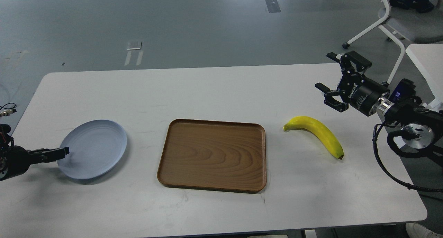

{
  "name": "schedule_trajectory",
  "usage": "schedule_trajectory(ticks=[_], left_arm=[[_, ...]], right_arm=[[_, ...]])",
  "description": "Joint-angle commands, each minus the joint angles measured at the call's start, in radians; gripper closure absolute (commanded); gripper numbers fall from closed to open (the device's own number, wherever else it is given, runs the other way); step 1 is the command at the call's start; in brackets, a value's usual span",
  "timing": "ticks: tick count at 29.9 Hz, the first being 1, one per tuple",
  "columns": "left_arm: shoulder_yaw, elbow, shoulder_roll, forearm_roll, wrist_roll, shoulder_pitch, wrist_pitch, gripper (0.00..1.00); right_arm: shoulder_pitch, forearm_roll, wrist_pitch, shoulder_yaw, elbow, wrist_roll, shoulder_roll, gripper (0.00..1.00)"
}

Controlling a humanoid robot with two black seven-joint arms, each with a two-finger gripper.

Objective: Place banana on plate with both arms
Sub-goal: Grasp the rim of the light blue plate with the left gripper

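Note:
The yellow banana (316, 131) lies on the white table at the right, its greenish stem toward the tray and its dark end toward the front right. The pale blue-grey plate (93, 148) lies at the left. My left gripper (62, 151) comes in low from the left edge, and its tip reaches the plate's left rim. It is seen side-on, so I cannot tell its fingers apart or whether they grip the rim. My right gripper (324, 70) hangs open and empty above the table, behind and right of the banana.
A rectangular brown wooden tray (211, 155) lies between plate and banana. The white table (221, 89) ends close to the banana's right. A white-framed chair (394, 27) and another white tabletop (427, 58) stand beyond the right side.

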Motion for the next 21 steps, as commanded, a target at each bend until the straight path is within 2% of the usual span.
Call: schedule_trajectory(ticks=[1,2,4,5,21], left_arm=[[0.006,-0.001,0.0,-0.008,0.0,0.005,-0.002,0.59],[0.008,-0.001,0.0,-0.008,0.0,0.003,-0.002,0.77],[0.008,-0.001,-0.002,-0.006,0.0,0.003,-0.002,0.95],[0.008,-0.001,-0.002,-0.008,0.0,0.003,0.0,1.0],[0.006,-0.016,0.0,-0.005,0.0,-0.023,0.0,1.0]], right_arm=[[0.0,0.0,0.0,0.0,0.0,0.0,0.0,0.0],[0.0,0.0,0.0,0.0,0.0,0.0,0.0,0.0],[0.0,0.0,0.0,0.0,0.0,0.0,0.0,0.0],[0.0,-0.002,0.0,0.0,0.0,0.0,0.0,0.0],[-0.006,0.0,0.0,-0.002,-0.002,0.0,0.0,0.0]])
